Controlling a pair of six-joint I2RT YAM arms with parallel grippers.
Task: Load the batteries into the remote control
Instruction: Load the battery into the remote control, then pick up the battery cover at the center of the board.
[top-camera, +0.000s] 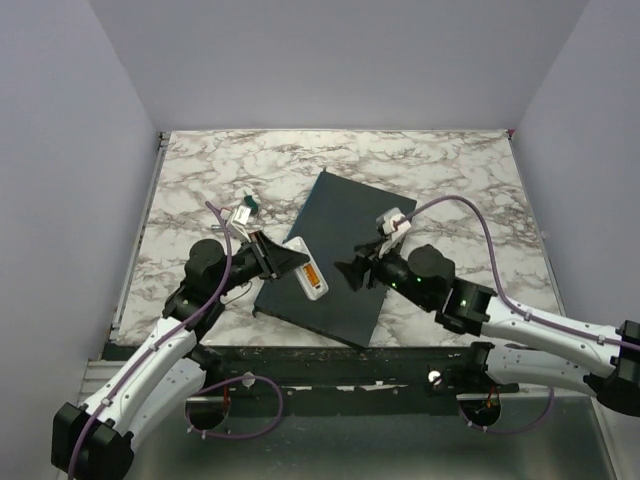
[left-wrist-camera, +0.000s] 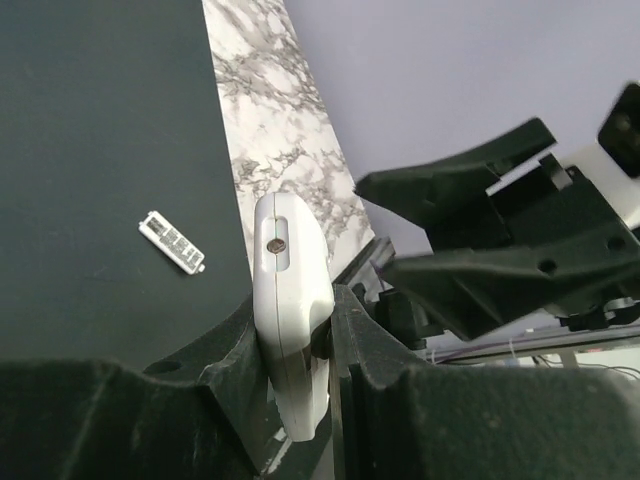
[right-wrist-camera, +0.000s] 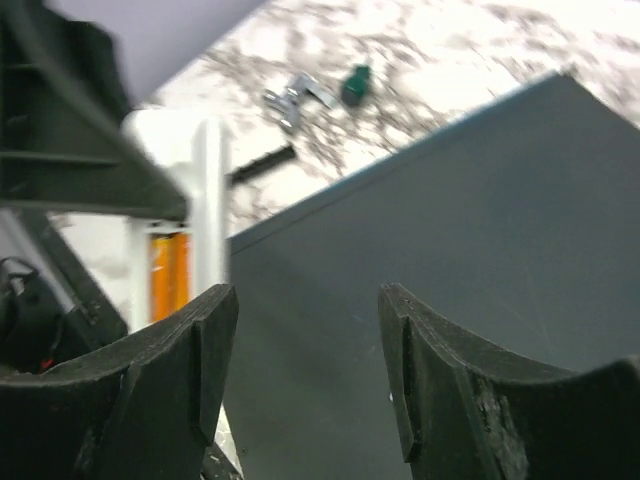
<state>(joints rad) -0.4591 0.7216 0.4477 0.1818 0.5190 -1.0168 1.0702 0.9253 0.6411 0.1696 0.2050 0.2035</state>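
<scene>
My left gripper (top-camera: 298, 262) is shut on the white remote control (top-camera: 313, 281) and holds it over the dark grey slab (top-camera: 340, 250). In the left wrist view the remote control (left-wrist-camera: 285, 270) stands on edge, pinched between the jaws of that gripper (left-wrist-camera: 297, 306). Orange batteries (right-wrist-camera: 168, 274) show in the remote's back in the right wrist view, and as an orange patch (top-camera: 312, 275) from above. My right gripper (top-camera: 347, 271) sits just right of the remote, open, with nothing between its fingers (right-wrist-camera: 305, 300).
A small white ribbed piece (left-wrist-camera: 172, 240) lies on the dark slab (left-wrist-camera: 100, 180). A small green item (right-wrist-camera: 355, 84) and a metal piece (right-wrist-camera: 296, 95) lie on the marble table (top-camera: 440, 170) beyond the slab. Grey walls enclose the table.
</scene>
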